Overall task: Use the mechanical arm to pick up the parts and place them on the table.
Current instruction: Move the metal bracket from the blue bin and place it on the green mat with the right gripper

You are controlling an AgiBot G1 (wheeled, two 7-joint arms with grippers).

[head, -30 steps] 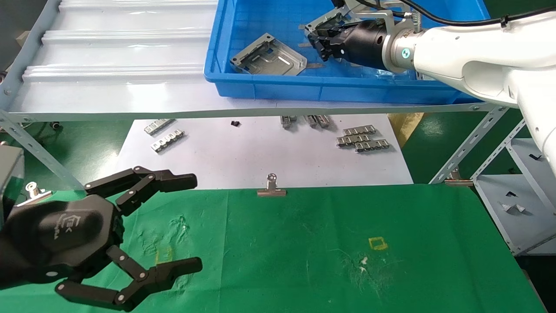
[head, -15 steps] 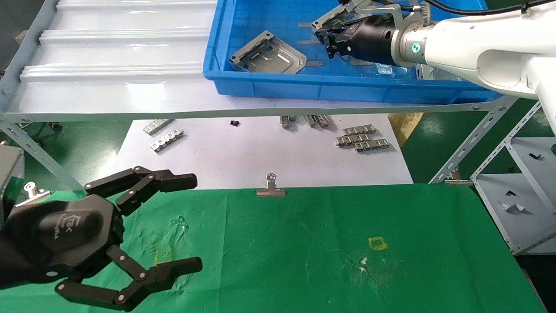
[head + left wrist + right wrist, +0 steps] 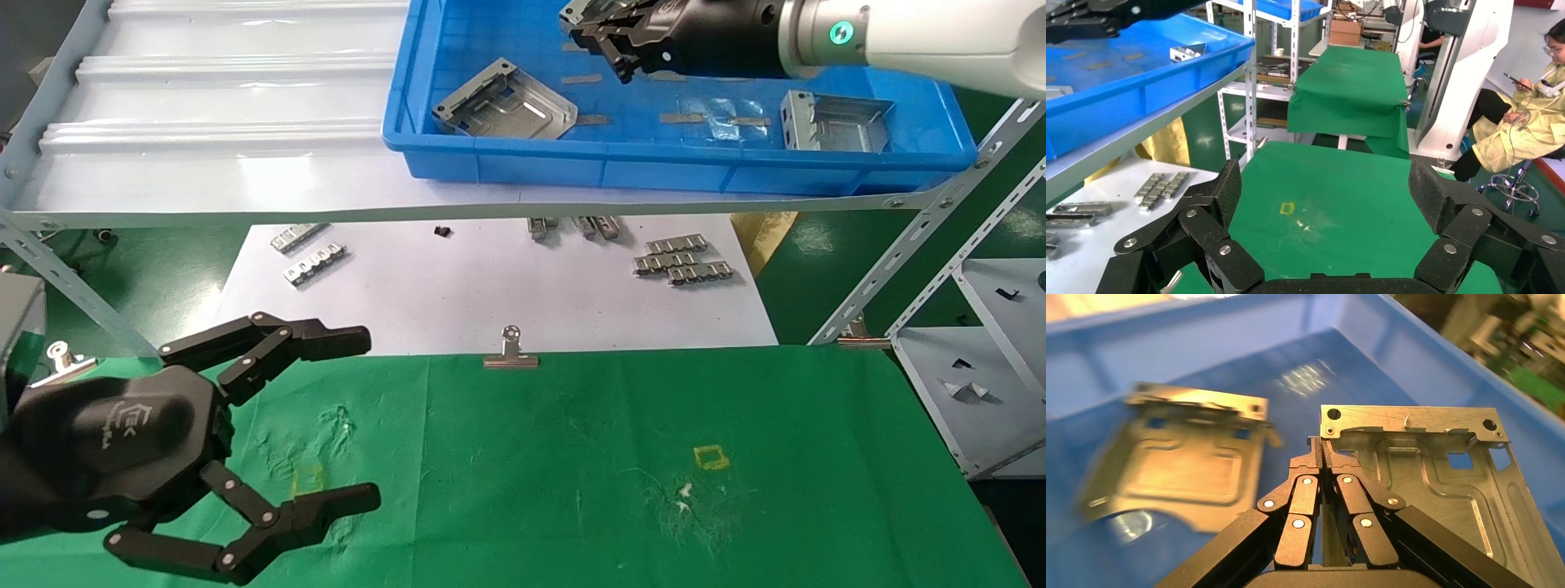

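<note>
Three metal plates show: one (image 3: pixel 504 102) at the left of the nearer blue bin (image 3: pixel 621 167), one (image 3: pixel 833 122) at its right, and one (image 3: pixel 1438 471) pinched in the right gripper (image 3: pixel 609 37) above the far side of the bin. Two grippers are in sight, that one plus the left gripper (image 3: pixel 359 416), spread wide over the near left of the nearer green table (image 3: pixel 613 425). On the one white sheet (image 3: pixel 458 286) lie two ribbed strips (image 3: pixel 309 253) at left, a cluster (image 3: pixel 682 260) at right, and more partly hidden under the shelf, so no firm count there; three binder clips (image 3: pixel 511 353) sit on the table's far edge.
</note>
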